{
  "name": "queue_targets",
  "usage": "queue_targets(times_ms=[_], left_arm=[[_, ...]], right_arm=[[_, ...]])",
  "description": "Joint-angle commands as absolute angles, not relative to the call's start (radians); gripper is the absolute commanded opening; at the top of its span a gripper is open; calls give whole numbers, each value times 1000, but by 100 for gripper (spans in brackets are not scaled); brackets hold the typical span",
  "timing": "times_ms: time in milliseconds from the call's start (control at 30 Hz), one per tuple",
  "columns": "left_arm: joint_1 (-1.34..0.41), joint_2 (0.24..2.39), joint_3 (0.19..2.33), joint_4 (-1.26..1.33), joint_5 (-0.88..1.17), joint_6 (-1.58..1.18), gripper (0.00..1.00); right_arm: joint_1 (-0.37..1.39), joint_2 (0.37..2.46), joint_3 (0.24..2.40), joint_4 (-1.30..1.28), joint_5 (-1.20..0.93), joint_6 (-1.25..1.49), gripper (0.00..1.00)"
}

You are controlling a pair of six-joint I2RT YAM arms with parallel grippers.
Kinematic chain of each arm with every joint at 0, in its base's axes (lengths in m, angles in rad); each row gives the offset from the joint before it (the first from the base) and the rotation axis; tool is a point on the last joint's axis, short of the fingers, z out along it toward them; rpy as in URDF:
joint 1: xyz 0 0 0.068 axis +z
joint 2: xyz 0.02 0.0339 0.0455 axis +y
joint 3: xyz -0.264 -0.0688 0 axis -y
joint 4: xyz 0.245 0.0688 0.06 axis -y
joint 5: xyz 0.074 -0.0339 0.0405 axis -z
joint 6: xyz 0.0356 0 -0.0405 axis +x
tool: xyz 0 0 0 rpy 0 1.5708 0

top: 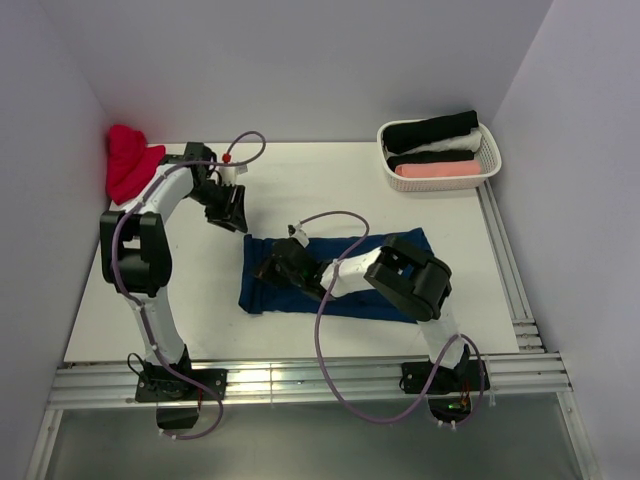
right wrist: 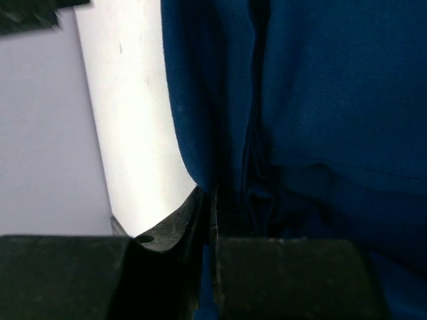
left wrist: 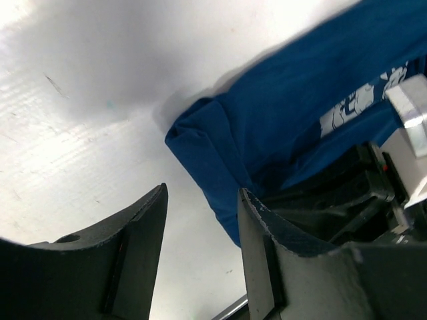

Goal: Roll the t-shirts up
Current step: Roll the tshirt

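- One navy t-shirt [top: 262, 292] lies across the middle of the tabletop [top: 330, 180], folded into a long band that runs from about 9 o'clock to 3 o'clock
- Its pale cartoon print [left wrist: 353, 107] shows in the left wrist view, partly tucked under a fold
- Low over the shirt, the right arm [top: 410, 275] reaches toward 9 o'clock, and the right jaws sit at that end of the band
- In the right wrist view the right jaws are pressed together on the shirt's edge, with navy cloth caught in the thin slit between them and bare tabletop just beside
- From the 8 o'clock corner of the tabletop, the left arm [top: 150, 240] bends over so that the left jaws hang just off the shirt's 10 o'clock corner
- Spread apart, the left jaws have nothing between them; white tabletop and part of the shirt show through the gap, and the folded corner of the shirt lies near
- At 1 o'clock stands a white basket [top: 440, 184] holding four rolls of cloth, two black [top: 430, 131], one white [top: 445, 148] and one pink [top: 437, 169]
- At 10 o'clock a heap of red cloth [top: 128, 160] rests against the wall, well apart from the shirt
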State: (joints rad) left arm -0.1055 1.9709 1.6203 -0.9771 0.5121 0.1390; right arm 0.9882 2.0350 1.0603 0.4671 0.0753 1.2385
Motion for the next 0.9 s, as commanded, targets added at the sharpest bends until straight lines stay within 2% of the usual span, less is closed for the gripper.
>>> queue_targets(times_ms=[0,333,600,867], left_arm=[[-100,1914,1580,-968,581,179,51],[-91,1907,1430,-908,635,199,50],[-87,1942,1390,-862,686,189,51],[-89,1999,1368,-804,710,163,57]], right_arm=[[977,1976,1046,558,67,1266,0],[971,1956,1000,572,89,1289,0],[973,1960,992,546,97,1286,0],[973,1971,983,529,109,1287,0]])
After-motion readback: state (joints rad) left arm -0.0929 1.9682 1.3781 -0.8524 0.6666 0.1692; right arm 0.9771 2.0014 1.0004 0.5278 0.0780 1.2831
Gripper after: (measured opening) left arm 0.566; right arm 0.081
